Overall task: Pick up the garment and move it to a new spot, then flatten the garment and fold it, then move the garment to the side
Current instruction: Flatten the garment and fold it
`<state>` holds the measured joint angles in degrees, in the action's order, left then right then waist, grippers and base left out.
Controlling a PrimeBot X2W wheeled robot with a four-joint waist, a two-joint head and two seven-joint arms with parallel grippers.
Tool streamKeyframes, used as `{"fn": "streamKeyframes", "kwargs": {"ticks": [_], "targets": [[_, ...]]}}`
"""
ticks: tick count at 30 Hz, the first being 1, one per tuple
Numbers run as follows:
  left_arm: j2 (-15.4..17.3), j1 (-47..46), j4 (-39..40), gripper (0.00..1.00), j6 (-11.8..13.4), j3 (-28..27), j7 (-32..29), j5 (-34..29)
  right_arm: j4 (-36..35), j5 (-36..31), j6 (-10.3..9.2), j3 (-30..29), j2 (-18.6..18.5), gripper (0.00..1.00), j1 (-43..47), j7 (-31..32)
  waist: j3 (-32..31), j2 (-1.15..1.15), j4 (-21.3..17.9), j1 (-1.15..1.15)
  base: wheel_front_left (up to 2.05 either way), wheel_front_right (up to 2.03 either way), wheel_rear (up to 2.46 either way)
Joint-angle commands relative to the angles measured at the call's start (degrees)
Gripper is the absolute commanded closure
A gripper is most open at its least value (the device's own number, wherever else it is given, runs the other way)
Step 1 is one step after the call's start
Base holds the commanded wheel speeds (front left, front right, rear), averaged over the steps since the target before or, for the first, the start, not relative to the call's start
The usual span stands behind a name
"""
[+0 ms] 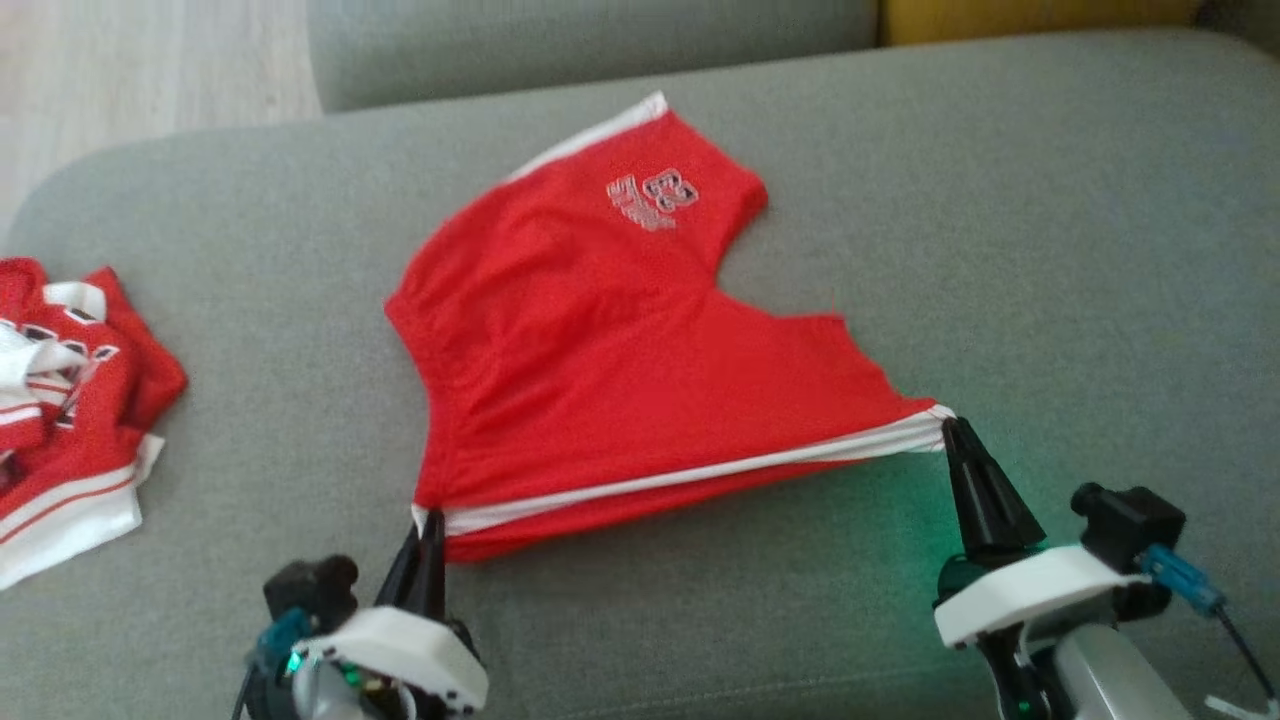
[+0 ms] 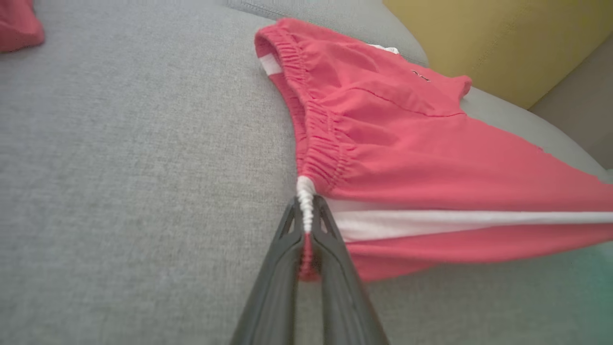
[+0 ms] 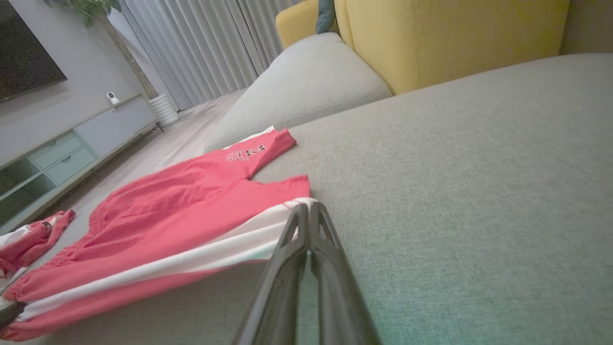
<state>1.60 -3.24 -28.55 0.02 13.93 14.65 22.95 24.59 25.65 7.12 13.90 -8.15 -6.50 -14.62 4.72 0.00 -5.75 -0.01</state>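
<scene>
Right of the red shorts point(image 1: 600, 350), the grey sofa seat point(image 1: 1050, 250) lies bare from near edge to far. At the left, a crumpled red-and-white garment point(image 1: 70, 400) blocks passage; a bare strip separates it from the shorts.

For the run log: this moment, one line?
left claw: shut on shorts waistband | right claw: shut on leg hem | shorts: stretched on sofa

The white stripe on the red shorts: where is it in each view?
Head view: the white stripe runs across the lower middle, along the red shorts' near edge.
Left wrist view: it runs from the centre to the right edge.
Right wrist view: it crosses the lower left.
Shared landmark: the yellow cushion, at the top of each.
</scene>
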Motion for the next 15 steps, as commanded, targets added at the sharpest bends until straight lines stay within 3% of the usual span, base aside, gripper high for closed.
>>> {"fn": "streamKeyframes", "kwargs": {"ticks": [1, 8, 15], "targets": [[1.3, -0.6, 2.7, 1.00, 0.6, -2.4, 0.3, 0.1, -2.5, 0.3, 0.36, 0.1, -1.3, 1.00, -0.5, -0.4, -1.3, 0.00, 0.6, 0.01, 0.00, 0.00, 0.00], [1.3, -2.4, 8.5, 1.00, 1.2, -2.5, 0.3, -0.4, -4.8, -0.3, 0.36, 1.1, -1.5, 1.00, -4.2, -0.2, 0.0, 0.00, 2.3, 0.01, 0.00, 0.00, 0.00], [1.3, -12.3, 10.2, 1.00, 1.6, -2.4, 0.3, 1.5, -1.6, -3.7, 0.36, 4.0, -3.1, 1.00, -19.3, 0.9, 6.9, 0.00, 5.3, 0.01, 0.00, 0.00, 0.00]]}}
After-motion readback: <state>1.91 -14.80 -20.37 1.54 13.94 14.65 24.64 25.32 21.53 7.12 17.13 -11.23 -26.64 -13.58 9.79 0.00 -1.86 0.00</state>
